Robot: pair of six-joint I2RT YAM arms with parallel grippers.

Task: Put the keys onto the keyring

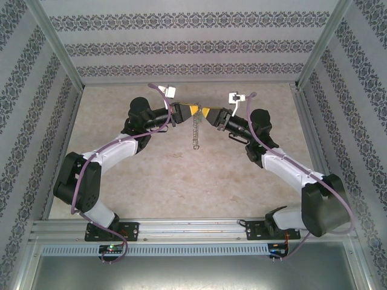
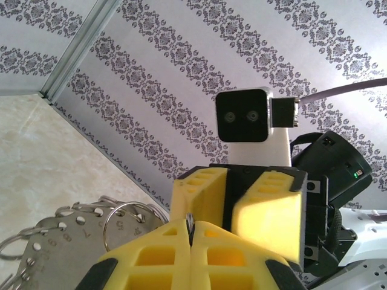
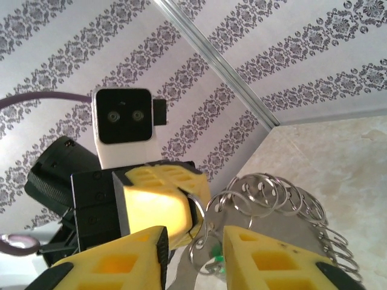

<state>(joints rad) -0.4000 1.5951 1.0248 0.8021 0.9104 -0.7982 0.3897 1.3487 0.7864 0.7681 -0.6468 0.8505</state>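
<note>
Left gripper (image 2: 190, 232) pressed together, pinching keyring (image 3: 266, 193) wire, lower centre. Right gripper (image 3: 195, 257) spread, green key (image 3: 215, 263) in gap, bottom centre.

Grey wire keyring (image 3: 259, 190), fringed with small loops, hangs upright, tiny green key (image 3: 213, 263) near its top.

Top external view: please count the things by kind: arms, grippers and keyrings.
arms: 2 (left arm, right arm)
grippers: 2 (left gripper, right gripper)
keyring: 1
total: 5
</note>
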